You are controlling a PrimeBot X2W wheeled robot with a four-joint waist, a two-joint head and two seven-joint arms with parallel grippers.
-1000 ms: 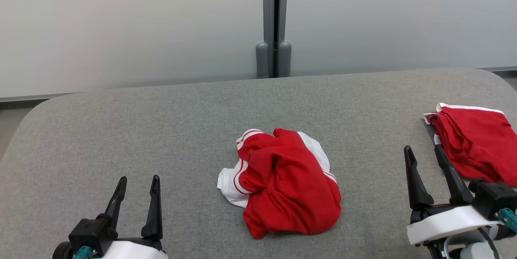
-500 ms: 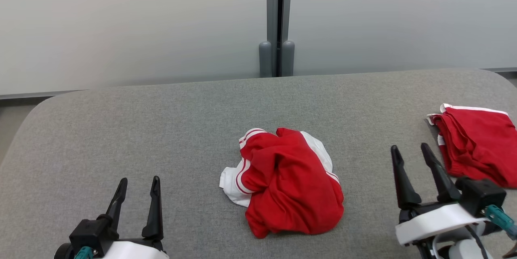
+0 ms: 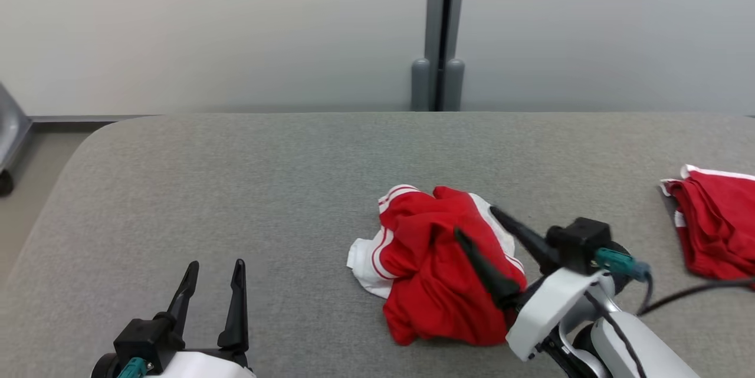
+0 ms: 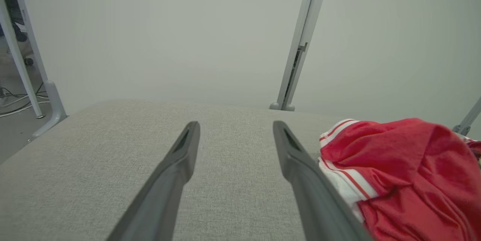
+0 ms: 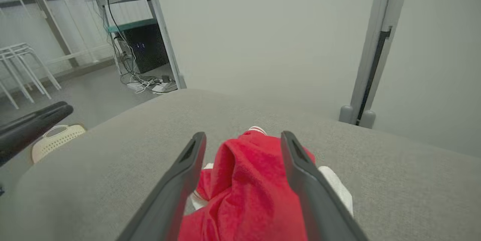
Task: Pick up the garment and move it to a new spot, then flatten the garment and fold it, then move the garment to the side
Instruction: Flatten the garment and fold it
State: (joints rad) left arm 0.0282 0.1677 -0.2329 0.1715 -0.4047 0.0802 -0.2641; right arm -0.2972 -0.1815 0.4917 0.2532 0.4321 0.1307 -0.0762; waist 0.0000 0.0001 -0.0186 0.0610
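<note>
Pickup step: we log the red garment crumpled at the middle of the counter, right tool wide open, empty, above it, left tool open, empty at the counter's front edge; next, we judge: descend, close on a fold.

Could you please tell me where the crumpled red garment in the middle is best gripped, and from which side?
Grip the raised red ridge atop the crumpled garment, coming from the robot's right and above, where the open right gripper brackets it. The white striped edge probably lies too flat.
</note>
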